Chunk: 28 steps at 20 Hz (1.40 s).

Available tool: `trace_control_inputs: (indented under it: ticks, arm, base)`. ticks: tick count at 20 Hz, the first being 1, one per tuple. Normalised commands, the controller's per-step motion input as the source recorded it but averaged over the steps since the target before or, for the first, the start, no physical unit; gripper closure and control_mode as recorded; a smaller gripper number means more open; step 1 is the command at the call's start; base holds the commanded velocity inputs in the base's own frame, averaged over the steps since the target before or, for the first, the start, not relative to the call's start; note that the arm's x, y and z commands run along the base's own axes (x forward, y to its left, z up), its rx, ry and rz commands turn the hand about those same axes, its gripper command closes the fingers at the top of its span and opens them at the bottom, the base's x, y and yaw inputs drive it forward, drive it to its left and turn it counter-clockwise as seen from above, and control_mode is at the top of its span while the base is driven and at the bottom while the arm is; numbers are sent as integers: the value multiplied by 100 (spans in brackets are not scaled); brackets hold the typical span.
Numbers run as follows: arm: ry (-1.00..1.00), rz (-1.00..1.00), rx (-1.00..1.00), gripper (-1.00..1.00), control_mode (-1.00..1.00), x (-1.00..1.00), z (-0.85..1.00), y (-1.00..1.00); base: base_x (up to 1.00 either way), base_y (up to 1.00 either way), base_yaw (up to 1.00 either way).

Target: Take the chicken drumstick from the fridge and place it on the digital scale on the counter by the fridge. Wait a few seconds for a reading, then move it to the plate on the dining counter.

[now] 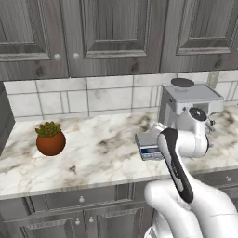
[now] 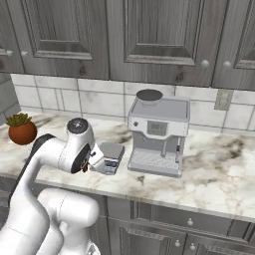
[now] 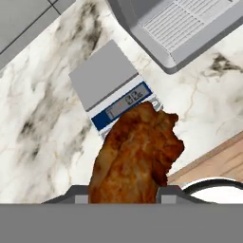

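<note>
Coffee machine (image 2: 158, 135) stands just beside the scale (image 2: 110, 155), closing off that side. Potted plant (image 1: 50, 138) sits well apart; bare counter (image 1: 100, 155) lies open between them. Wall cabinets (image 2: 149, 35) hang above the back of the counter.

Arm bent fwd, wrist hung just over near edge of the digital scale (image 3: 111, 84). Jaws pointed down, clamped on the chicken drumstick (image 3: 135, 154), above scale's front panel.
</note>
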Motion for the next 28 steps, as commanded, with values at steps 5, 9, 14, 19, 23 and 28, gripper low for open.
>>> trace_control_inputs:
  ticks: [5,9,14,19,23,28]
  arm:
    - [9,19,0,100,-100,-91,96,32]
    - [14,16,0,100,-100,-25,88,26]
    - [12,8,0,100,-100,0,56,11]
    - [8,1,0,100,-100,0,4,3]
    - [0,0,0,100,100,-3,0,0]
    - [0,0,0,100,100,0,0,0]
  base:
    - [0,0,0]
    - [0,0,0]
    - [0,0,0]
    - [0,0,0]
    - [-50,2,0]
    - [-100,3,-11]
